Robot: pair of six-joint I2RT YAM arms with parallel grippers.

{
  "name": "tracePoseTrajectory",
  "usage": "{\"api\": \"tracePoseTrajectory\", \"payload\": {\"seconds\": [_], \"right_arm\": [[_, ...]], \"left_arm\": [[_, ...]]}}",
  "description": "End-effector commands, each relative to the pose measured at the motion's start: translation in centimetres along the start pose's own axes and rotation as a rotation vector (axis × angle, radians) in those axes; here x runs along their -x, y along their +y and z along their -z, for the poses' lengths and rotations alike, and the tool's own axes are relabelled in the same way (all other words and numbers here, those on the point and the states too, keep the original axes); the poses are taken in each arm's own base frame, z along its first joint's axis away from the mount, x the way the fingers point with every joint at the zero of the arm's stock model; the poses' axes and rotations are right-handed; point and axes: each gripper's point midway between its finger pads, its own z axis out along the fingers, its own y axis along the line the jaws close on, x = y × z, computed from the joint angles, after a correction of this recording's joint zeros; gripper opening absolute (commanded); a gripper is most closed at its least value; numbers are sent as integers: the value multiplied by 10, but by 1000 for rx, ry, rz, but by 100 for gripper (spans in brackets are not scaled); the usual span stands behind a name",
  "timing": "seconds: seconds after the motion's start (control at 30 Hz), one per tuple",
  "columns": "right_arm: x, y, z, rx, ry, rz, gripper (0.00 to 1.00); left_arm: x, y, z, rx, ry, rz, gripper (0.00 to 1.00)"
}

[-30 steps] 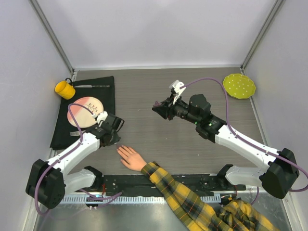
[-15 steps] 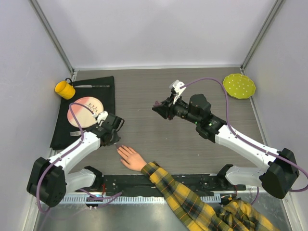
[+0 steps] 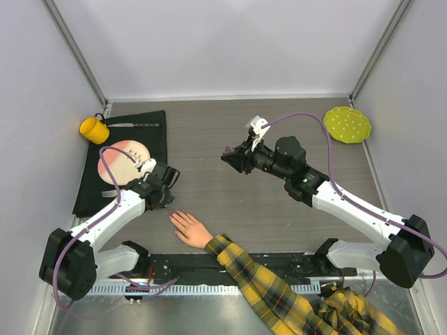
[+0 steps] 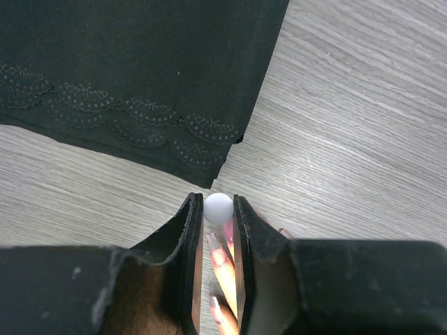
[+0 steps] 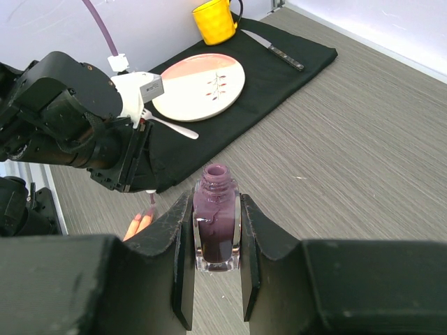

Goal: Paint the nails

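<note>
The pale hand (image 3: pixel 189 229) with a yellow-black plaid sleeve (image 3: pixel 265 286) lies flat on the table near the front. My left gripper (image 3: pixel 165 201) is shut on the polish brush's white cap (image 4: pixel 218 208) and hangs just above the fingertips. In the left wrist view two fingers with their nails (image 4: pixel 214 243) show between the jaws, and another nail (image 4: pixel 285 233) shows to the right. My right gripper (image 3: pixel 230 157) is shut on an open bottle of purple polish (image 5: pixel 216 216) and holds it above the table's middle. The brush (image 5: pixel 151 202) and fingertips (image 5: pixel 136 225) also show in the right wrist view.
A black cloth (image 3: pixel 150 132) at the left carries a pink-white plate (image 3: pixel 120 162), a fork (image 5: pixel 174 128), a knife (image 3: pixel 133 125) and a yellow mug (image 3: pixel 93 129). A green dotted plate (image 3: pixel 347 124) lies at the back right. Walls close in on both sides.
My left gripper has shifted slightly away from the hand, toward the back. The right arm and the hand have not moved.
</note>
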Motion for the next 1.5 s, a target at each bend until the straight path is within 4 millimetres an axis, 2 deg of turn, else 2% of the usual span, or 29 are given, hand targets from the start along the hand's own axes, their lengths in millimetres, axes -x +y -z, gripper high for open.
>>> {"api": "tracePoseTrajectory", "payload": {"seconds": [0.0, 0.2, 0.47, 1.47], "right_arm": [[35, 6, 0, 24, -104, 33, 1], [35, 7, 1, 31, -106, 27, 1], [35, 9, 3, 35, -111, 24, 1], [34, 8, 1, 34, -104, 25, 1]], "left_arm": [[14, -7, 13, -41, -33, 25, 0], [6, -6, 19, -53, 15, 29, 0], [-1, -16, 22, -101, 60, 28, 0], [-1, -9, 5, -52, 23, 27, 0]]}}
